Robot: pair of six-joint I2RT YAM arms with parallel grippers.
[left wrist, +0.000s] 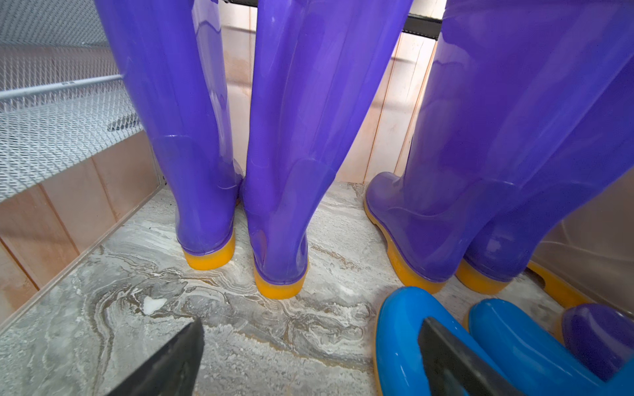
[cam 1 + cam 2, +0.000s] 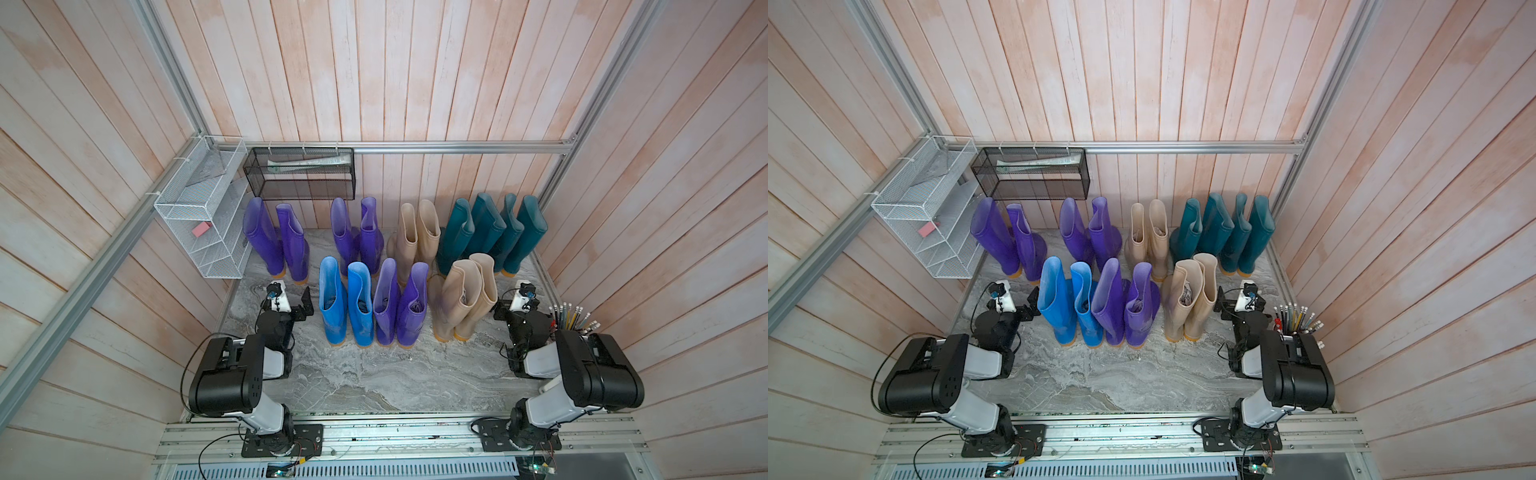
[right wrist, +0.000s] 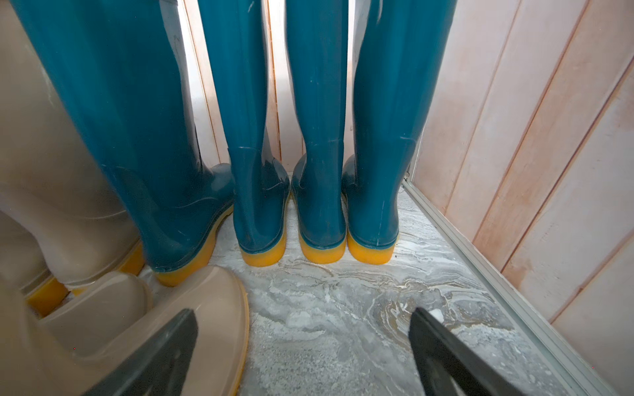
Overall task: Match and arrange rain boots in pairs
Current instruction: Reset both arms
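Left wrist view: the shafts of the back purple boots run off the top edge, and the blue boots are cut by the bottom edge. Of the left hand, only two fingertips show.

Right wrist view: the teal boots lose their tops at the frame edge.

In both top views, the front purple pair partly hides the feet of the back beige pair. The right arm hides whatever holds the pencils (only their ends show).

Contents of the black mesh basket: too indistinct to identify.

Open front floor (rain boots behind)
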